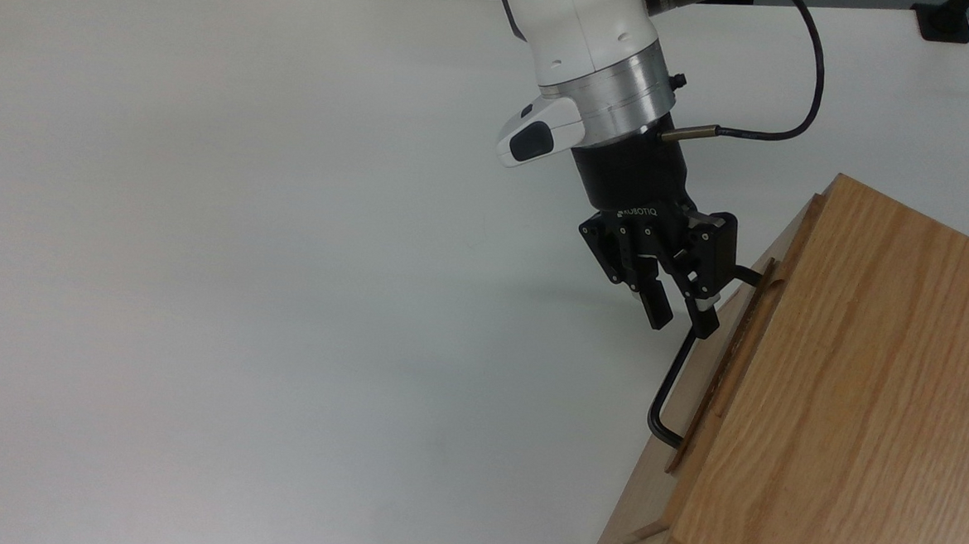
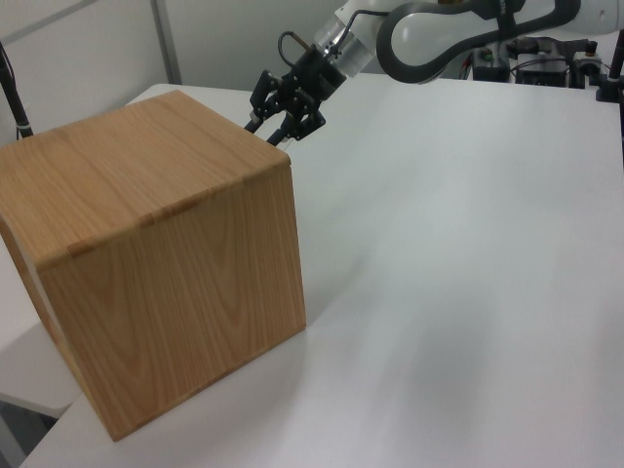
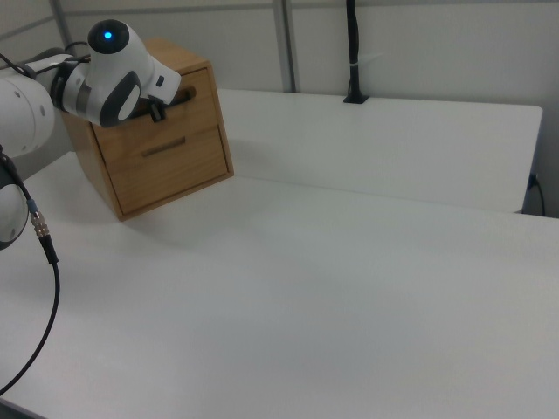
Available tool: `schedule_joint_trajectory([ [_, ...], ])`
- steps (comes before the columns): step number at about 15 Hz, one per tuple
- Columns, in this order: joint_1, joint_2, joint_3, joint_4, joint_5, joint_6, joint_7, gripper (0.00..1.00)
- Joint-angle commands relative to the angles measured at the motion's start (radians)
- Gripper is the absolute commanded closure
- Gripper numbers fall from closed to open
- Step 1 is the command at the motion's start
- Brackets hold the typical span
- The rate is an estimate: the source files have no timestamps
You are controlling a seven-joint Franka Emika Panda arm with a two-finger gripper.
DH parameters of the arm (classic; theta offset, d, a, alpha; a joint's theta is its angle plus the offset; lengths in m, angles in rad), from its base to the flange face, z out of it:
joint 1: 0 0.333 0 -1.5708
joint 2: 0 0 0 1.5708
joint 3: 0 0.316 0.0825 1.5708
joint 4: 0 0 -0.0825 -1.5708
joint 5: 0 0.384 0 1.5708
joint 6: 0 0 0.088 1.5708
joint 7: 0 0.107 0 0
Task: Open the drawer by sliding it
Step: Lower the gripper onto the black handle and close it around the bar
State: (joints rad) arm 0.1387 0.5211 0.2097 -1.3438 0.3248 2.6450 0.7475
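Note:
The drawer [image 1: 697,384] is the top one of a wooden cabinet [image 1: 861,366] at the top view's right, and its light-wood front sits flush. A thin black handle [image 1: 668,381] runs along that front. My gripper [image 1: 681,317] hangs at the handle's upper end, open, with its jaws drawn to a narrow gap. The bar passes under the finger [image 1: 704,317] nearer the cabinet. In the left view the gripper [image 2: 283,125] sits at the cabinet's [image 2: 146,253] far top corner. In the right view the arm's wrist [image 3: 122,78] covers part of the upper drawer front [image 3: 199,103].
A second drawer front [image 3: 170,157] lies below the first. The white table [image 1: 245,251] spreads wide to the top view's left. A black cable [image 1: 805,90] loops from the wrist. A black post [image 3: 352,52] stands at the table's far edge.

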Motion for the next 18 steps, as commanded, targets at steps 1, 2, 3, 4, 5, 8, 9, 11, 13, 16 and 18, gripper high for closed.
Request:
schedule_joint_trajectory([
  [1,0.004,0.013,0.000,0.017,0.010,0.016,-0.022,0.76],
  [2,0.004,0.013,0.000,0.015,0.008,0.016,-0.023,0.77],
  [3,0.004,0.013,0.000,0.015,0.005,0.016,-0.028,0.82],
  [4,0.004,0.014,0.000,0.012,0.007,0.016,-0.043,0.84],
  [5,0.004,0.013,0.000,0.002,0.007,0.016,-0.069,0.85],
  [8,0.005,0.023,0.000,0.003,0.007,0.020,-0.074,0.72],
  [9,0.005,0.024,0.000,0.003,0.008,0.023,-0.074,0.60],
  [11,0.007,0.024,0.000,0.005,0.008,0.030,-0.074,0.46],
  [13,0.009,0.025,0.000,0.005,0.008,0.049,-0.074,0.45],
  [16,0.019,0.030,0.000,0.003,0.005,0.075,-0.076,0.78],
  [18,0.021,0.031,0.000,0.003,-0.004,0.075,-0.077,0.96],
])
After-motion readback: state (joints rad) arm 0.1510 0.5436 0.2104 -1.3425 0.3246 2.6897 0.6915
